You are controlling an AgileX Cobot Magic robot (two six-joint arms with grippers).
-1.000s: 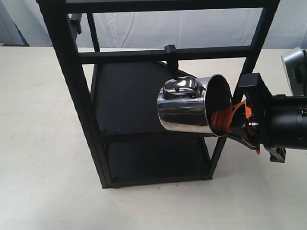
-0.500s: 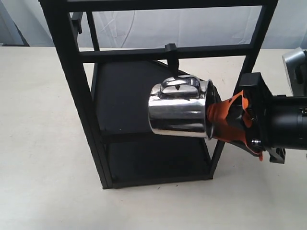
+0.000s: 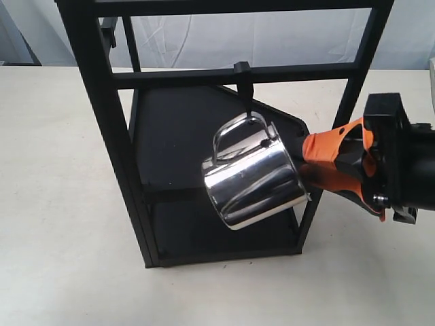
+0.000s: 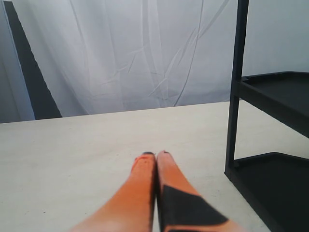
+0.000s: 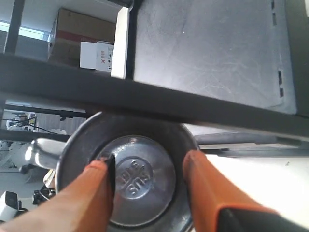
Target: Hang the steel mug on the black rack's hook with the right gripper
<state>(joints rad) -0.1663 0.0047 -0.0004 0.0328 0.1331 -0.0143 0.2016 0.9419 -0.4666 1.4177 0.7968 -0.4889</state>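
The steel mug (image 3: 253, 178) is seen tilted in front of the black rack (image 3: 102, 129), its loop handle uppermost and reaching up around the lower tip of the hook (image 3: 246, 92), the thin peg that drops from its clamp block on the rack's middle crossbar. Whether the handle actually bears on the peg cannot be told. The mug's open mouth is turned toward the right end effector (image 3: 319, 163), which comes in from the right of the exterior view with its orange fingers (image 3: 333, 146) meeting the mug at the rim. In the right wrist view the mug's interior and stamped base are looked into directly, with one finger (image 5: 91, 193) lying inside the cup and the other (image 5: 203, 188) outside the wall, so the wall stands unclamped between them. The mug hangs clear of the pale table (image 3: 61, 224), level with the rack's upper shelf. The left end effector (image 4: 155, 159) is shown well above the table with its fingertips pressed together on nothing, near the rack's corner post.
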